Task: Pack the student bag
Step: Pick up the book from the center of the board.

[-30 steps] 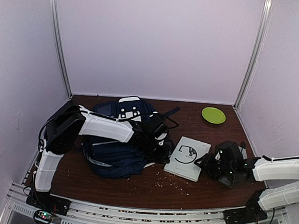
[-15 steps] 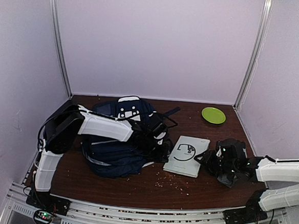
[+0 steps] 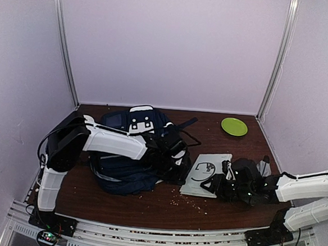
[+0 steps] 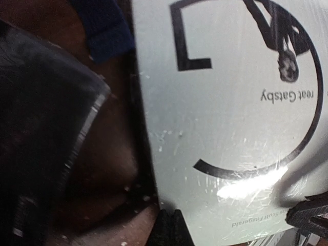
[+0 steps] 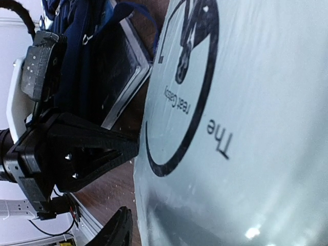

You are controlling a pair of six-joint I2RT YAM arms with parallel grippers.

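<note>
paperback, pale grey with black ring, lies at nine o'clock of right gripper — clamped or not, unclear; navy-blue fabric student bag beyond, left gripper closed.

One student bag, one book, one green plate, two arms.

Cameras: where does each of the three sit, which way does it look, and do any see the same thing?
Top: high behind the arms, looking down on the table, backpack, book and plate; both arms show.
Left wrist: just above the book, looking down at its cover; a dark fingertip shows at the bottom.
Right wrist: low beside the book, facing the backpack and the left gripper; one own finger shows.
Shared: both wrist views show the book's cover.
</note>
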